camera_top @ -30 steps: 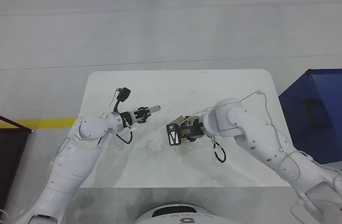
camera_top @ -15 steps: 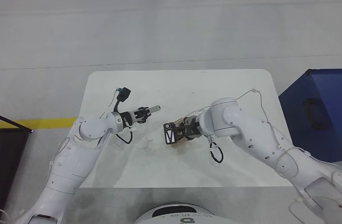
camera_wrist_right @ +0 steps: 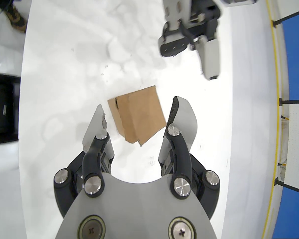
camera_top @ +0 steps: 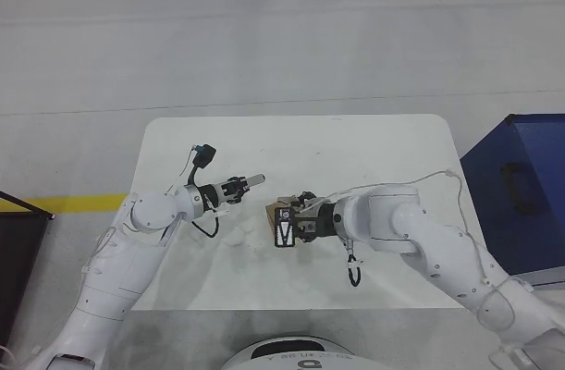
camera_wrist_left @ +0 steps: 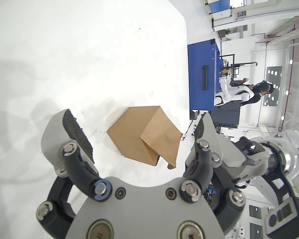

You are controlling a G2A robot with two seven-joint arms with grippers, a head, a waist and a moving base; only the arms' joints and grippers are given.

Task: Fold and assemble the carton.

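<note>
A white table (camera_top: pixel 374 148) seen from above, with two white robot arms over it. A small brown cardboard carton (camera_top: pixel 272 212) lies on the table near its middle. It is partly folded, with one flap tilted up from the flat part.

The right gripper (camera_top: pixel 285 228) is at the carton, coming in from the right. In the right wrist view, the carton (camera_wrist_right: pixel 137 113) sits between the two spread fingers of the right gripper (camera_wrist_right: pixel 137 112). The jaws are wide open and grip nothing. One finger's ribbed pad (camera_wrist_right: pixel 171 115) is just beside the carton's edge; whether it touches cannot be told. The other finger stands apart from the cardboard.

The left gripper (camera_top: pixel 254 178) hangs left of the carton and a little farther back, near it but not touching. In the left wrist view, the left gripper (camera_wrist_left: pixel 135 118) is also wide open and empty, and the carton (camera_wrist_left: pixel 139 135) lies on the table beyond its fingertips. The right wrist view shows the left gripper (camera_wrist_right: pixel 189 60) past the carton.

A blue cabinet (camera_top: pixel 532 185) stands off the table's right side.
</note>
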